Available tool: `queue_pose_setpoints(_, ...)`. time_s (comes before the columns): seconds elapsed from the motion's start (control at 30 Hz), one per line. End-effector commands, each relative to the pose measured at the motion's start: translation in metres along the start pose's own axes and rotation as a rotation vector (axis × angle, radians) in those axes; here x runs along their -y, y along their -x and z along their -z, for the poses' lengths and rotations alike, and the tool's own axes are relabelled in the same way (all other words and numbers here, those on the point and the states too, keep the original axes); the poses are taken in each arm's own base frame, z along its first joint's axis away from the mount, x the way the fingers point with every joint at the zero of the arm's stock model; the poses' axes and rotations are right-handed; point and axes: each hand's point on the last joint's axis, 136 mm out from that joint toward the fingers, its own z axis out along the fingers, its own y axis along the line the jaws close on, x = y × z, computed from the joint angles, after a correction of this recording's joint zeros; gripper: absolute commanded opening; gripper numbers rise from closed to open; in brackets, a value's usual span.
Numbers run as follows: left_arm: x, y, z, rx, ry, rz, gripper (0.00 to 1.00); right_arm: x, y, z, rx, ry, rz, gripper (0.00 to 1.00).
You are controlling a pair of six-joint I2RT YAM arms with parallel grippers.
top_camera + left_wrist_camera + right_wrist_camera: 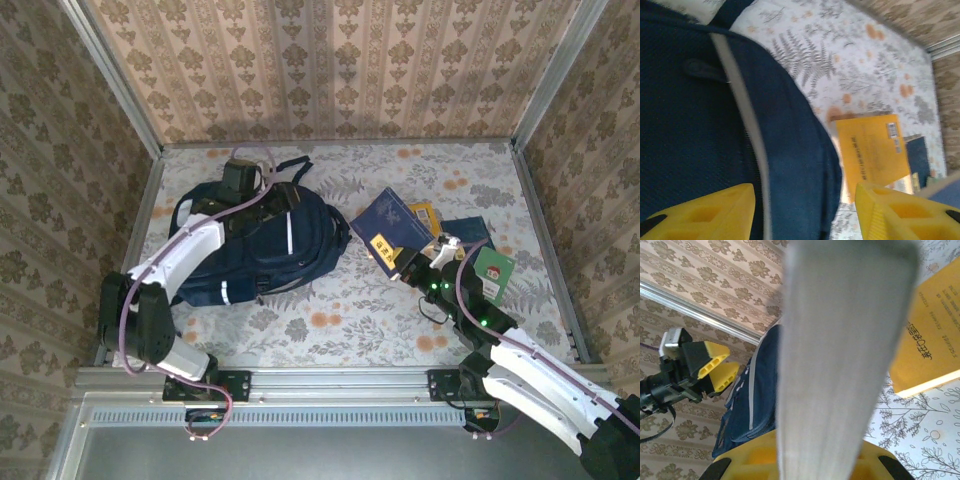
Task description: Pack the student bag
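navy book [390, 225] in right gripper [408, 262] tilts near student bag [300, 250].

Table [330, 320] under white cloth, fern and orange-flower print; metal rail along near edge. Left half: student bag [265, 245], dark navy, flat on cloth. Right of centre, far side: yellow book [424, 214] lying flat, dark blue book [468, 230] just beside it on right. Nearer, further right: green book [494, 270], flat on cloth.
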Motion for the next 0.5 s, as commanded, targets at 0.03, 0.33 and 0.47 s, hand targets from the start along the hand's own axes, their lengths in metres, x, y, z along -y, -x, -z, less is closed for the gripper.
queue_pose_setpoints(0.03,-0.001,-0.009,-0.016,-0.081,-0.025,-0.053,0.52,-0.005,0.001,0.002,-0.001,0.033,0.023,0.0)
queue_pose_setpoints(0.33,0.005,-0.019,-0.039,-0.153,-0.069,-0.041,0.39,-0.001,-0.002,0.002,-0.013,0.025,0.018,0.0)
queue_pose_setpoints(0.47,-0.003,-0.029,-0.05,-0.19,-0.04,-0.033,0.31,-0.004,0.0,0.002,-0.015,0.031,0.021,0.0)
